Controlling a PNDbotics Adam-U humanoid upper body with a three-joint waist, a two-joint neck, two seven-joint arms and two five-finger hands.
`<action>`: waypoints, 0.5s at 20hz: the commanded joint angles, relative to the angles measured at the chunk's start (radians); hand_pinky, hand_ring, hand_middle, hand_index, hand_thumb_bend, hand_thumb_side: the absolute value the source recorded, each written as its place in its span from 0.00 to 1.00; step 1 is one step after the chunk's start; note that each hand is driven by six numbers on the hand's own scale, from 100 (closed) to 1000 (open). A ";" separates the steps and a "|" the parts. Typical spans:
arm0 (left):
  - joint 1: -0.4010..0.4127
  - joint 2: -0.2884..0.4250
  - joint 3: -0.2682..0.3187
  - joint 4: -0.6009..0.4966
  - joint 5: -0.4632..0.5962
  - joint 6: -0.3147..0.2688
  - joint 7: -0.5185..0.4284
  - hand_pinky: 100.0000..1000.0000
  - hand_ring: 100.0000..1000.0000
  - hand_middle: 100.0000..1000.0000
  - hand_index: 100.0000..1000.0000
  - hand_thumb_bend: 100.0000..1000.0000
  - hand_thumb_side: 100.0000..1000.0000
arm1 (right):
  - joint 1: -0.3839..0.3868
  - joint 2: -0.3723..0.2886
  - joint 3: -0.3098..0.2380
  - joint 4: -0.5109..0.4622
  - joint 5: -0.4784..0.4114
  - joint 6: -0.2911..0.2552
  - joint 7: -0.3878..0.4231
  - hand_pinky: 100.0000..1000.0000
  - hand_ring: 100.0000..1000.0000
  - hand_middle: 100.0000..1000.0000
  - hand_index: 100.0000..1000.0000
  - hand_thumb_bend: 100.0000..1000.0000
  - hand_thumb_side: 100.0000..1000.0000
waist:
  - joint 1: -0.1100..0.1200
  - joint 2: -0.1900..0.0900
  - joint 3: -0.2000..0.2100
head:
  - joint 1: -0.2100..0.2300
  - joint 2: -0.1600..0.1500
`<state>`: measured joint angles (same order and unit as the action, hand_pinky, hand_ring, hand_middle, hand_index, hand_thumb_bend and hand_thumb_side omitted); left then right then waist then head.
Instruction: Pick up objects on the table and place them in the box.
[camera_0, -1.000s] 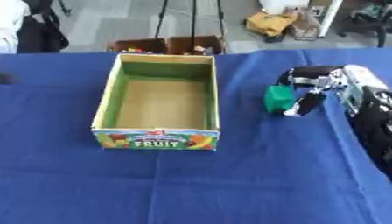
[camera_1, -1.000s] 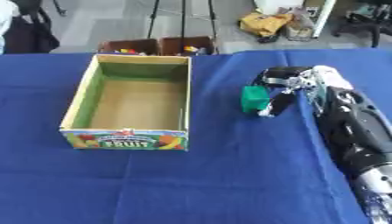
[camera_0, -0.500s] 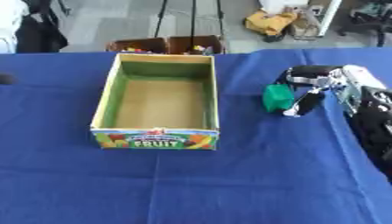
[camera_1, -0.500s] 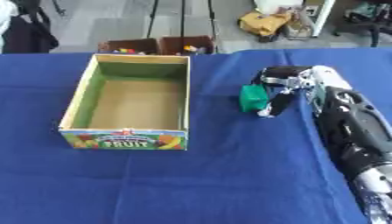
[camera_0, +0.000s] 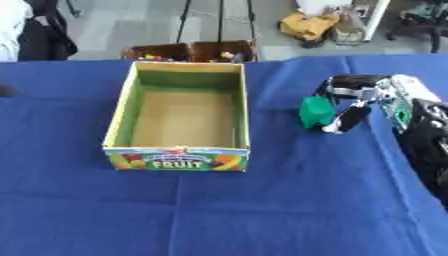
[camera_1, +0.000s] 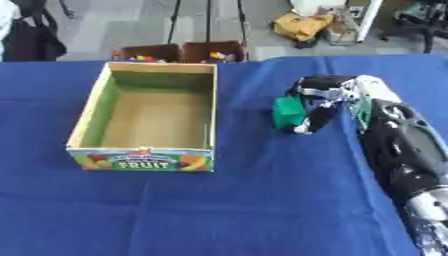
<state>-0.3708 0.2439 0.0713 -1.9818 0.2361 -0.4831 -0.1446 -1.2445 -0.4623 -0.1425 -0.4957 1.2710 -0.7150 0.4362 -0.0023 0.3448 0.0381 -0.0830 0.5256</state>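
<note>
Right hand (camera_1: 328, 102) pinches the green object (camera_1: 288, 113) to the right of the box; lift clear, then carry left over the box (camera_1: 96, 107) rim.

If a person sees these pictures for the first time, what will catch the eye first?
First, the open cardboard fruit box, empty, standing left of centre on the blue tablecloth, with "FRUIT" printed on its near wall. Next, to the right of the box, the robot's right hand with its fingers curled around a small green object. The left hand does not show in either view.
</note>
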 joint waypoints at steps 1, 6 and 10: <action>-0.009 0.007 -0.003 -0.018 0.000 0.000 -0.003 0.63 0.72 0.81 0.97 0.00 1.00 | -0.037 -0.024 -0.015 -0.043 -0.024 -0.053 0.060 0.51 0.51 0.48 0.60 0.00 0.35 | 0.002 -0.026 -0.002 | -0.001 -0.012; -0.008 0.009 -0.003 -0.018 0.002 0.001 -0.003 0.63 0.72 0.81 0.97 0.00 1.00 | -0.053 -0.028 -0.030 -0.088 -0.061 -0.054 0.090 0.51 0.50 0.47 0.59 0.00 0.37 | 0.001 -0.029 -0.005 | 0.001 -0.010; -0.007 0.009 -0.003 -0.018 0.003 0.002 -0.003 0.63 0.72 0.81 0.97 0.00 1.00 | -0.067 -0.027 -0.040 -0.134 -0.102 -0.057 0.113 0.50 0.49 0.46 0.58 0.00 0.39 | 0.000 -0.032 -0.005 | 0.002 -0.012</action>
<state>-0.3706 0.2439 0.0708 -1.9818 0.2367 -0.4817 -0.1462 -1.2821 -0.4624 -0.1730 -0.5916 1.1896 -0.6901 0.4611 -0.0023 0.3413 0.0336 -0.0818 0.5256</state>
